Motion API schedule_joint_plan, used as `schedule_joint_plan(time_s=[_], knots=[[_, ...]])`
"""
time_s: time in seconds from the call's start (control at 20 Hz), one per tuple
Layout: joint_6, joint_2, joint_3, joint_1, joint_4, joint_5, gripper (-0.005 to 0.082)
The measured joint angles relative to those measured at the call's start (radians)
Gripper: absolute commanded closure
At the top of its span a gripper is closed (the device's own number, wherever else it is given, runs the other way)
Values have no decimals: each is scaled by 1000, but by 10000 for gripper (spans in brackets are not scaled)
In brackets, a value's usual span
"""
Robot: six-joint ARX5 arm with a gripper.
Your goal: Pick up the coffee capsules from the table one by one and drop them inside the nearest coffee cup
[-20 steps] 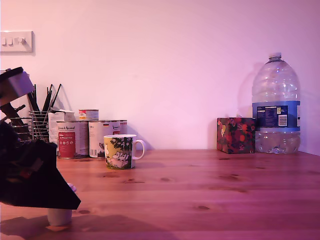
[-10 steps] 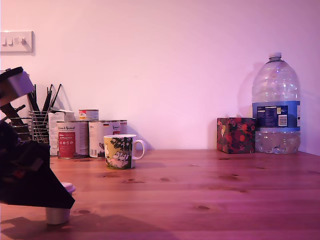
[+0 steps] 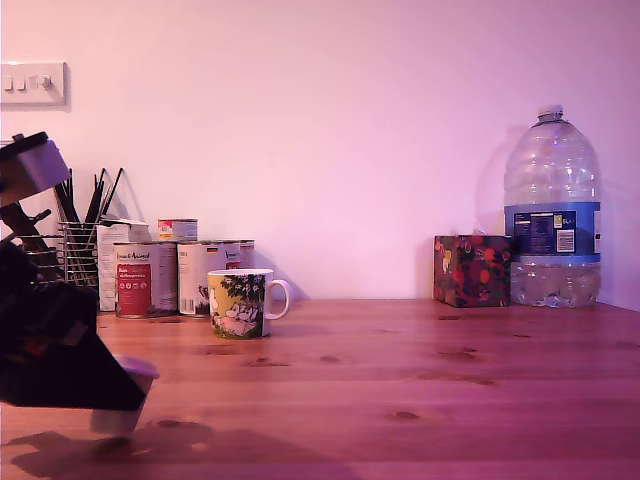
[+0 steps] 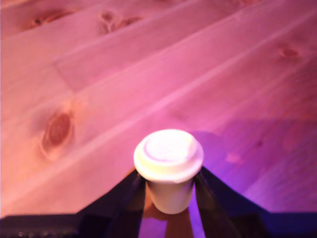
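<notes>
Lifting stage, one capsule (image 4: 168, 168) in hand.

Gripper (image 4: 169, 191): black, low at the exterior view's near left; jaws closed against the pod's tapered body just under its rim, one finger (image 4: 125, 198) on each side. Grip looks centred in the wrist view.

Capsule: off-white, tilted, wide flat top uppermost. Exterior view shows it blurred at the gripper's tip, and its base appears just clear of the table (image 3: 420, 370); contact cannot be ruled out.

Cup (image 3: 240, 303): yellow-green print, white handle toward the exterior view's right. Stands farther back and to the right of the gripper, well apart from it, just in front of the tins (image 3: 175, 275).

Other stock: utensil holder (image 3: 78, 250) left of the tins; patterned box (image 3: 471, 270) and water bottle (image 3: 552, 215) at far right; none in the likely path.

Handling notes (judgement):
- Raise the pod above the cup's rim before travelling, so neither pod nor fingers clip the rim.
- Hold the squeeze steady; the taper could let the pod slide down if the grip loosens, though the rim gives a ledge.
- Carry it upright, without swing.
- Stop centred over the cup's mouth, away from the handle.
- Release low over the opening to limit bounce.
- Keep short of the tins on approach.
</notes>
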State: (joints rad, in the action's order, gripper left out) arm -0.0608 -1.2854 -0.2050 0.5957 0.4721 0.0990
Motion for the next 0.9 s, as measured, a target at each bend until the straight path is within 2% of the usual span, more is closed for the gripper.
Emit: schedule_joint_plan(time_s=[0.35, 0.6, 0.9], knots=[[1, 0, -3, -6, 200, -2, 574], [1, 0, -5, -35, 252, -31, 574], [12, 0, -16, -95, 326, -38, 572]])
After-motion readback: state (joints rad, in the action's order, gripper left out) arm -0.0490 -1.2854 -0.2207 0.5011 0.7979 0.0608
